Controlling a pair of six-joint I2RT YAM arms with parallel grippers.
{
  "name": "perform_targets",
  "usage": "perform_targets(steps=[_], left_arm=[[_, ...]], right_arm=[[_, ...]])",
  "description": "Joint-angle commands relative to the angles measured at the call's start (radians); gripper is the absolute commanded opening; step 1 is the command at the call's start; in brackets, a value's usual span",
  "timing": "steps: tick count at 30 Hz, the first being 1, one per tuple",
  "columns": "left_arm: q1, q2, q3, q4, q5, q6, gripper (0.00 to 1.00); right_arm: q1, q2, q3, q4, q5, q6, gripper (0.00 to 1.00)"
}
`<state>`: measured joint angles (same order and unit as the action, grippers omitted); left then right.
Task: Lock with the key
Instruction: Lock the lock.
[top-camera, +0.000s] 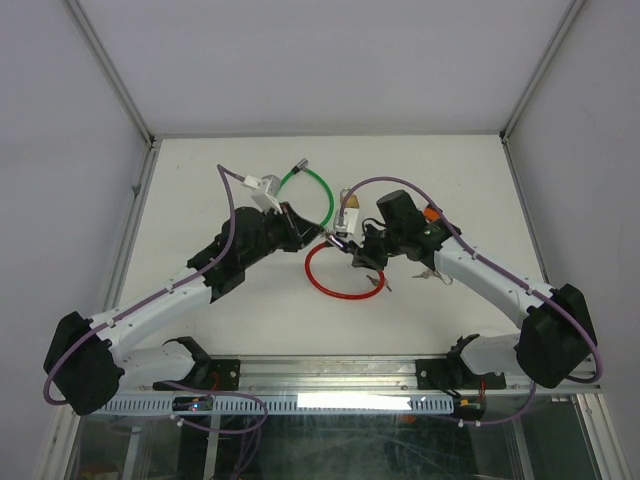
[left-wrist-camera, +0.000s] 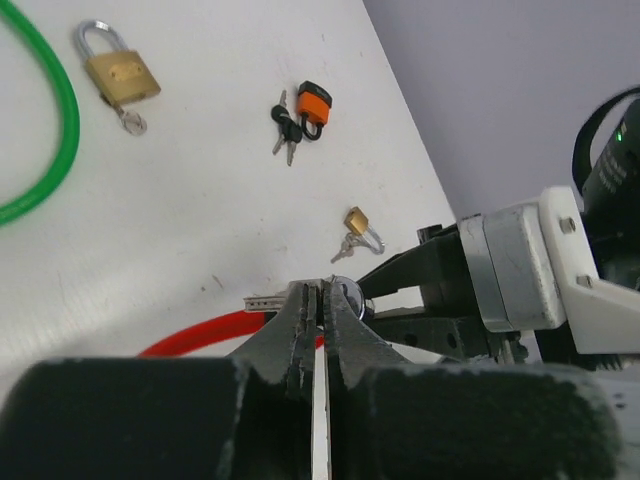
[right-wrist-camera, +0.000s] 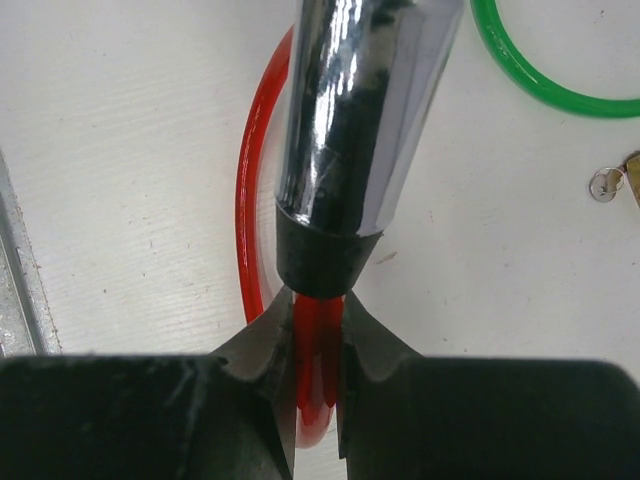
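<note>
Chrome lock barrel (right-wrist-camera: 360, 110) pinned, key (left-wrist-camera: 264, 300) pinched.
Right gripper (right-wrist-camera: 318, 335) clamps the red cable (right-wrist-camera: 243, 200), barrel just beyond its fingertips, long axis straight ahead; left gripper (left-wrist-camera: 322, 300), closed on the key, holds the blade crosswise to its fingers.

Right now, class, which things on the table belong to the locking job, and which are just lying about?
In the job:
- red cable lock, pinched in the right gripper
- key, at the shut left gripper

Lying about:
- green cable
- brass padlock
- orange padlock
- small padlock
</note>
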<state>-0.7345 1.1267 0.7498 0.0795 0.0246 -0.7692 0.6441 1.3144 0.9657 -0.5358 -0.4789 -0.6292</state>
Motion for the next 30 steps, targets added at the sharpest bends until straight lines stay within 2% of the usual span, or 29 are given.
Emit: perform_targets(steps=[1,6,9,17,19,22,25,28,30], left_arm=[[-0.007,-0.015,-0.003,0.124,0.047,0.317,0.0],[-0.007,-0.072,-0.122,0.369,0.333,0.68,0.0],[-0.008,-0.094,-0.175,0.458,0.39,0.833,0.0],[0.009,-0.056,-0.19,0.494,0.513,1.051,0.0],[0.02,-0.038,-0.182,0.503,0.516,1.069,0.0],[0.044,-0.007,-0.13,0.474,0.536,0.978,0.0],[0.047,0.002,-0.105,0.429,0.565,0.96,0.0],[0.05,-0.011,-0.113,0.424,0.552,0.942,0.0],[0.052,-0.016,-0.101,0.396,0.525,0.877,0.0]], right_arm=[[0.009,0.005,0.025,-0.013,-0.012,-0.003,0.0],[0.009,0.0,0.023,-0.013,-0.012,-0.006,0.0],[0.008,-0.001,0.022,-0.012,-0.012,-0.006,0.0],[0.008,-0.003,0.021,-0.015,-0.022,-0.007,0.0],[0.007,-0.004,0.021,-0.014,-0.023,-0.007,0.0],[0.006,-0.004,0.02,-0.015,-0.024,-0.007,0.0],[0.006,-0.004,0.022,-0.015,-0.025,-0.006,0.0],[0.004,-0.007,0.022,-0.017,-0.035,-0.004,0.0],[0.0,-0.007,0.024,-0.018,-0.038,-0.003,0.0]])
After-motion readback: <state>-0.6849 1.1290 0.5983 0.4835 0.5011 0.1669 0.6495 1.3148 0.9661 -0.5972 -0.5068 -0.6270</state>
